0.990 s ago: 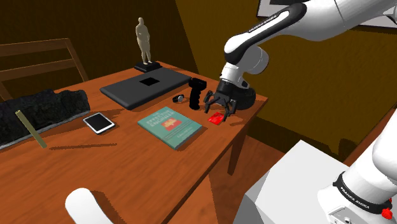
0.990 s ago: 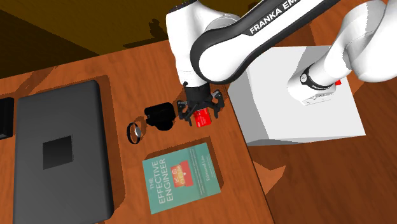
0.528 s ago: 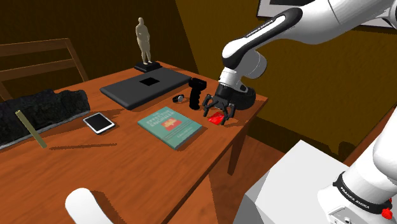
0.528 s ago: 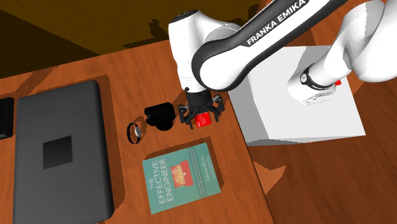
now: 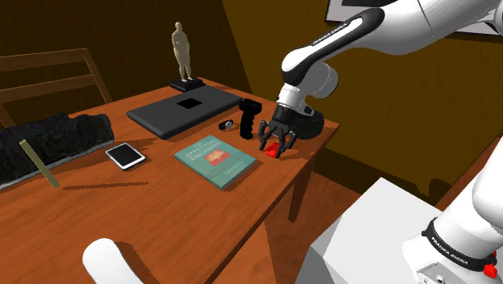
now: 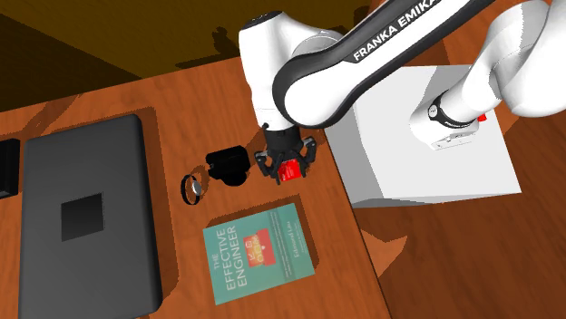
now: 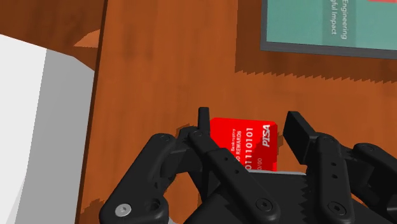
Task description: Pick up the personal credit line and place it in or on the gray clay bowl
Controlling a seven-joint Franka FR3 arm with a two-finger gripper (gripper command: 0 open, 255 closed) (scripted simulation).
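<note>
Close in, the gripper (image 7: 248, 125) has sunk to the table (image 7: 165, 70), and its fingers have drawn inward from their wider spread of a second ago. They now bracket the red card (image 7: 252, 145), one at its edge and the other a sliver off, so the gripper is parted, not yet clamped. The card lies flat near the table's edge, short of the teal book (image 7: 331, 25). Just beyond sits the dark bowl (image 5: 316, 123). I judge the grasp is about to close.
</note>
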